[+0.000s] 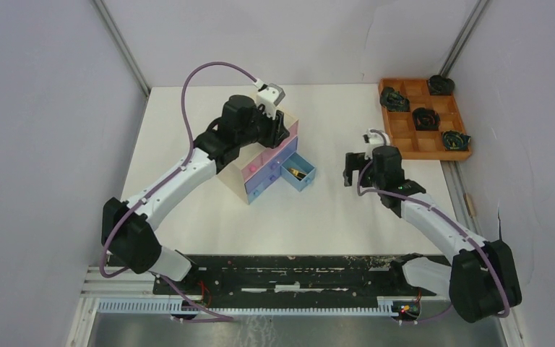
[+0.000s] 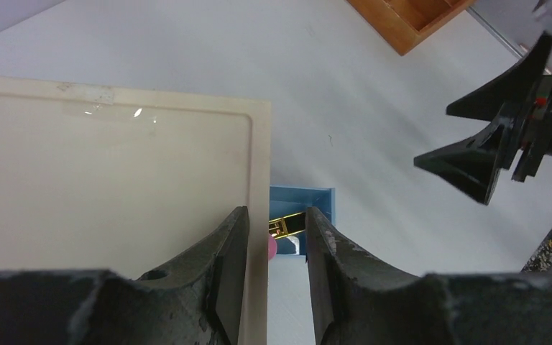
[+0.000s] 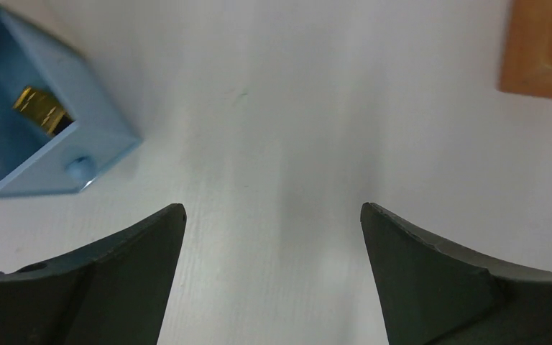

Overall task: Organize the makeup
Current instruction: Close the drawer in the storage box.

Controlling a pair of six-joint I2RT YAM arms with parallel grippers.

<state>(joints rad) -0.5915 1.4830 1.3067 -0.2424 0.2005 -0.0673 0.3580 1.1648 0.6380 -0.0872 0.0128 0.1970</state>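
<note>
Makeup in view amounts to one gold tube (image 1: pixel 294 172). It lies inside the blue drawer (image 1: pixel 306 182), which stands pulled out from the right face of the pale wooden chest (image 1: pixel 235 177) near the middle of the table (image 1: pixel 188 210). No other cosmetic shows on the table, and the contents of the shut pink and blue drawers cannot be seen. The tube rests diagonally on the drawer floor, untouched by either arm. Judged from this, it is stowed, and the open drawer is the item left to close.

The left gripper (image 1: pixel 280 136) hangs over the chest's top at its right edge. Its arm reaches far and across the chest. Its fingers (image 2: pixel 223 251) are parted by a narrow gap, look down onto the drawer and grasp nothing. This pose suits steadying the chest or coming down on the drawer.

The right gripper (image 1: pixel 348 171) hovers low over bare table just right of the drawer. Its fingers (image 3: pixel 144 244) are spread wide and empty, and its arm is bent in from the near right corner.

The wooden grid tray (image 1: pixel 412 154), holding dark coiled objects (image 1: pixel 424 118), sits at the far right, close beside the right arm.
</note>
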